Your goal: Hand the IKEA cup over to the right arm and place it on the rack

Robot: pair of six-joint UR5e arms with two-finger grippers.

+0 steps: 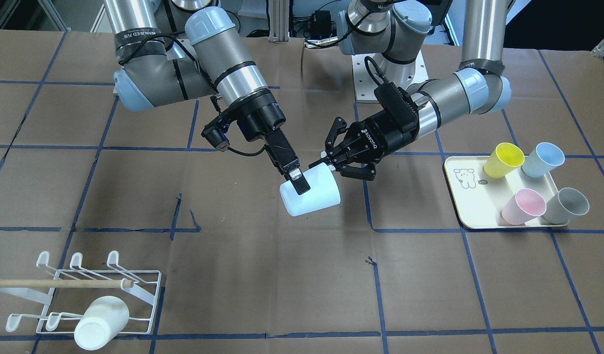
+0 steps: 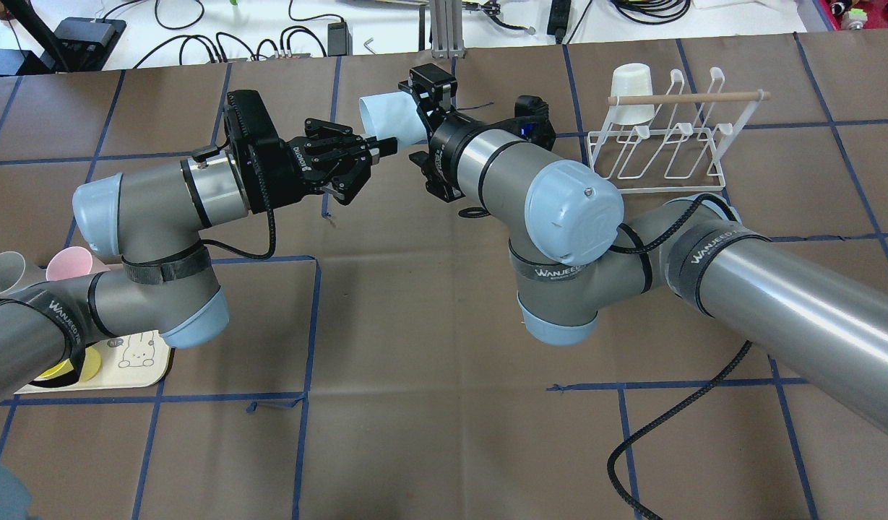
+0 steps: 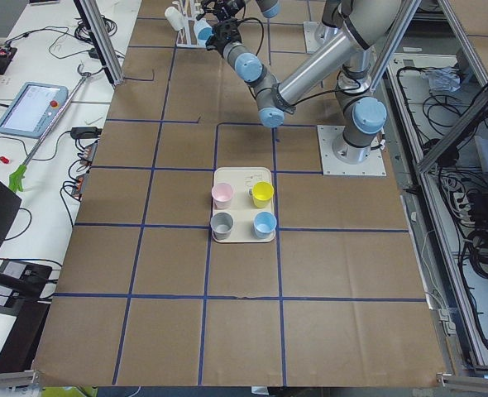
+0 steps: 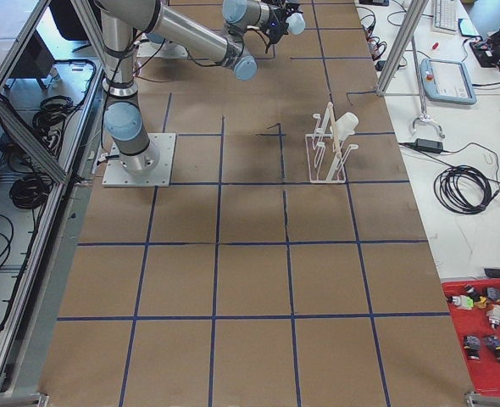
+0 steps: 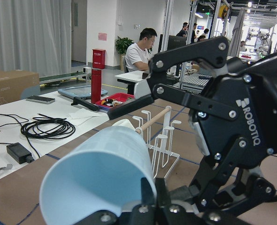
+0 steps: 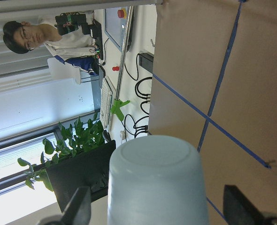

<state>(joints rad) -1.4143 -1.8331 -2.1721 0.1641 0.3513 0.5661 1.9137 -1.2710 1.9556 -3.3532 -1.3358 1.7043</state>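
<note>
Two arms meet above the middle of the surface with the pale blue IKEA cup [image 1: 314, 199] held in the air between them, lying on its side, mouth toward the left arm [image 1: 459, 88] and base toward the right arm. The left arm's jaws are closed on the cup's rim, pinching the wall. The right arm [image 1: 223, 64] has its slim jaws set astride the cup's body; the right wrist view shows a narrow gap on each side, so they look open and not yet gripping, though the front view is too flat to be sure.

By my reading the hand-over is at its midpoint: the cup is lifted and presented, but the right arm has yet to close, the left has yet to let go, and the carry to the rack [image 1: 61, 283] is all to come. The rack stands well apart at the surface's corner on the robot's right, with a white cup [image 1: 100, 322] already on one prong and other prongs free.

Brown paper marked with a blue tape grid covers the surface [image 1: 262, 275]. A cream tray [image 1: 466, 206] on the robot's left holds yellow, blue, pink and grey cups. Beyond are white benches with cables, a seated person [image 5: 141, 49] and a leafy plant [image 6: 68, 150]
</note>
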